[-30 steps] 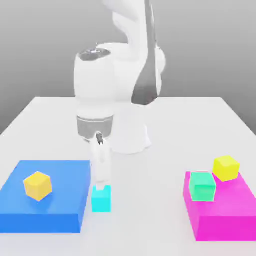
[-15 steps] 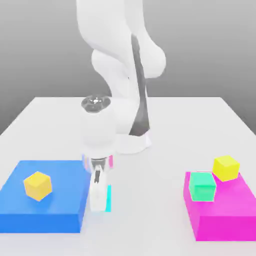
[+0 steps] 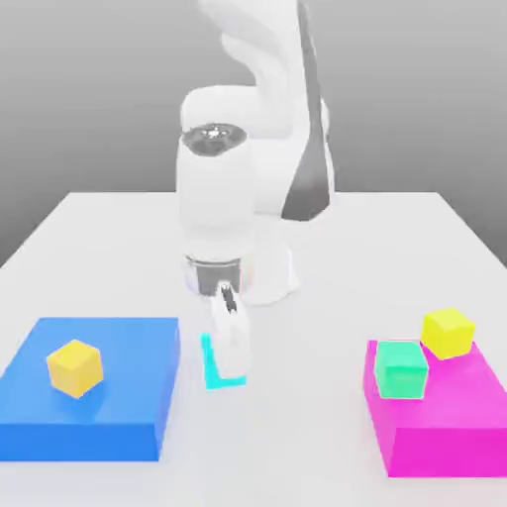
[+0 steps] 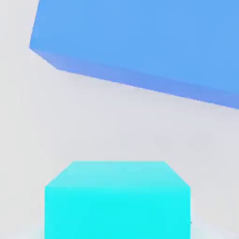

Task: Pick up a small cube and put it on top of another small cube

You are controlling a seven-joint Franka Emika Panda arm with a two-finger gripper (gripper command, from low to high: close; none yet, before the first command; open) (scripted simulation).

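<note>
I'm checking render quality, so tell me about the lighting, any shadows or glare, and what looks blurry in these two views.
Exterior view: soft even light, grey backdrop fading lighter upward, a glossy highlight on the arm, no hard shadows on the table; the cyan cube looks smeared behind the hand. Hand view: flat light, no glare, the cyan cube's edges slightly soft, blue platform evenly lit.

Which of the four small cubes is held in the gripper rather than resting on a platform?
The cyan cube, between the gripper's fingers. Both yellow cubes and the mint cube rest on platforms.
</note>
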